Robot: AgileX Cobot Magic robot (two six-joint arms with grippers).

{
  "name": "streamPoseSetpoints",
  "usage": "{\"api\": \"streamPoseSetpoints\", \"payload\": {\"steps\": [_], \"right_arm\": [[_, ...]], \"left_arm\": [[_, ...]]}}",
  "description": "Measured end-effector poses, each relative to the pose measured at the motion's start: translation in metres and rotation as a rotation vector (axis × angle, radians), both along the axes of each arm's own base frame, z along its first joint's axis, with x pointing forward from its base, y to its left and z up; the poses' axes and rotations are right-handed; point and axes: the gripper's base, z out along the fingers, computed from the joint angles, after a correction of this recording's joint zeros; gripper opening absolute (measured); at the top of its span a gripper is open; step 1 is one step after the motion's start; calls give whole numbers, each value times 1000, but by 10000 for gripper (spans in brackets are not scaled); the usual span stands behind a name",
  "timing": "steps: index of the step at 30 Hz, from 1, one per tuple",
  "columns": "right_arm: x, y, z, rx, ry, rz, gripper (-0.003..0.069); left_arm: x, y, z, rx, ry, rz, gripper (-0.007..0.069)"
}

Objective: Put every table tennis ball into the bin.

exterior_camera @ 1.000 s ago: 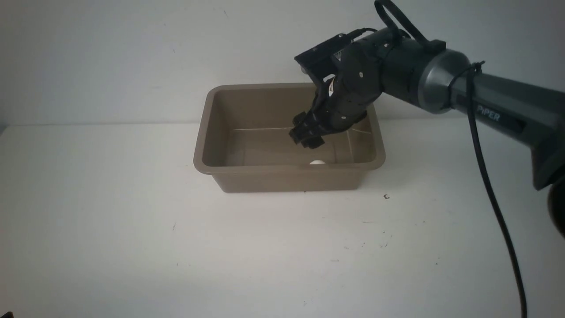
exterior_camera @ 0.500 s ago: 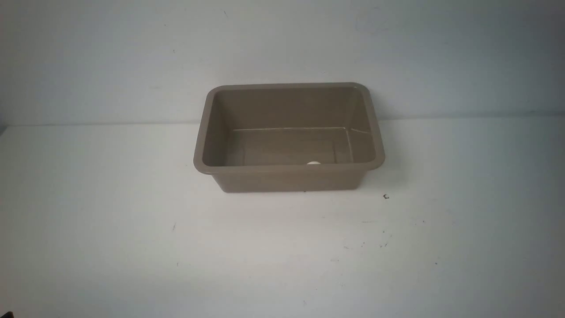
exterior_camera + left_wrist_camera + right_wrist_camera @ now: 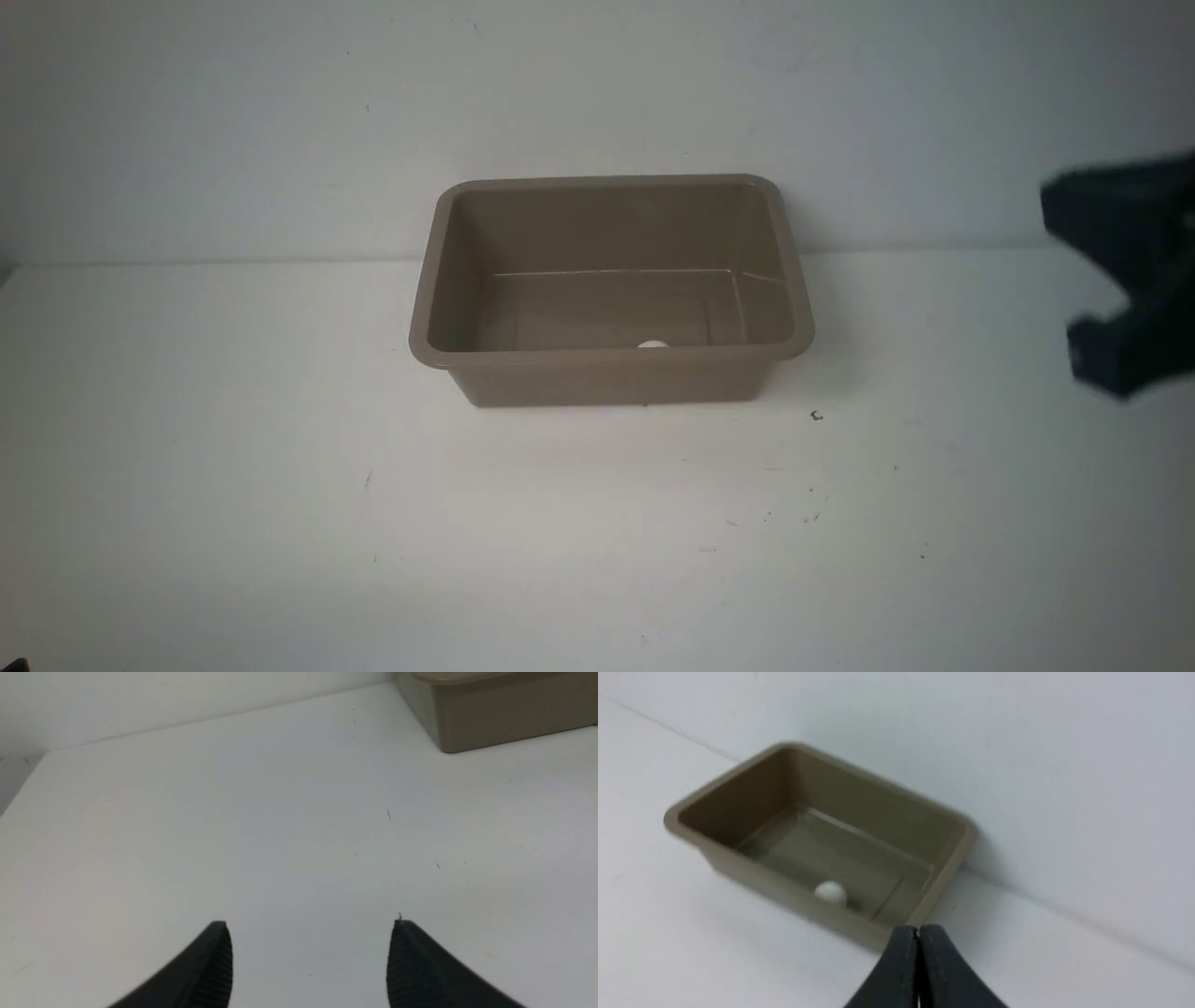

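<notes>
Your left gripper [image 3: 310,935] hangs spread wide above the white table [image 3: 560,523], holding nothing. Your right gripper [image 3: 918,938] is clenched and empty, a dark blur at the front view's right edge. Centre frame, the taupe bin [image 3: 607,357] holds the table tennis ball [image 3: 653,344] against its near wall.

- A white table [image 3: 280,485] fills the lower part of the scene and meets a plain pale wall [image 3: 233,112] behind it.
- A grey-brown rectangular bin [image 3: 607,378] with rounded corners stands on the table, close to the wall, its open top facing up.
- Only the top of a small white ball [image 3: 652,344] shows inside the bin, just behind its near wall.
- A blurred black part of the right arm [image 3: 1139,233] shows at the right edge, well apart from the bin.
</notes>
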Motion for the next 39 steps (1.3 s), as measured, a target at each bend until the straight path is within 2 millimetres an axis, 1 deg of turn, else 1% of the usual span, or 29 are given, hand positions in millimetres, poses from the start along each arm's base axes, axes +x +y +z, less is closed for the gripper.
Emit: {"api": "streamPoseSetpoints", "payload": {"steps": [2, 5, 8, 9, 13, 14, 16, 20, 30, 33, 35, 36, 37, 39], "right_arm": [[-9, -4, -28, 10, 30, -1, -12], [-19, -8, -61, 10, 44, 20, -12], [-26, -8, -89, 16, 51, 56, -12], [-27, -8, -92, 21, 46, 64, -12], [-36, -8, -120, 46, 74, 98, -12], [-38, -7, -123, 73, 75, 104, -12], [-39, -6, -125, 120, 62, 117, -12], [-39, -3, -121, 164, 28, 136, -12], [-40, -4, -121, 168, 35, 130, -13], [-41, -7, -119, 162, 20, 119, -13], [-44, -24, -112, 160, -50, 22, -13], [-44, -25, -112, 158, -48, 10, -13], [-47, -32, -110, 167, -74, -35, -13], [-55, -53, -112, 169, -110, -196, -13]], "left_arm": [[0, 0, 0, 0, 0, 0, 405], [0, 0, 0, 0, 0, 0, 405], [0, 0, 0, 0, 0, 0, 405], [0, 0, 0, 0, 0, 0, 405], [0, 0, 0, 0, 0, 0, 405], [0, 0, 0, 0, 0, 0, 405], [0, 0, 0, 0, 0, 0, 405], [0, 0, 0, 0, 0, 0, 405], [0, 0, 0, 0, 0, 0, 405], [0, 0, 0, 0, 0, 0, 405], [0, 0, 0, 0, 0, 0, 405], [0, 0, 0, 0, 0, 0, 405], [0, 0, 0, 0, 0, 0, 405], [0, 0, 0, 0, 0, 0, 405]]}}
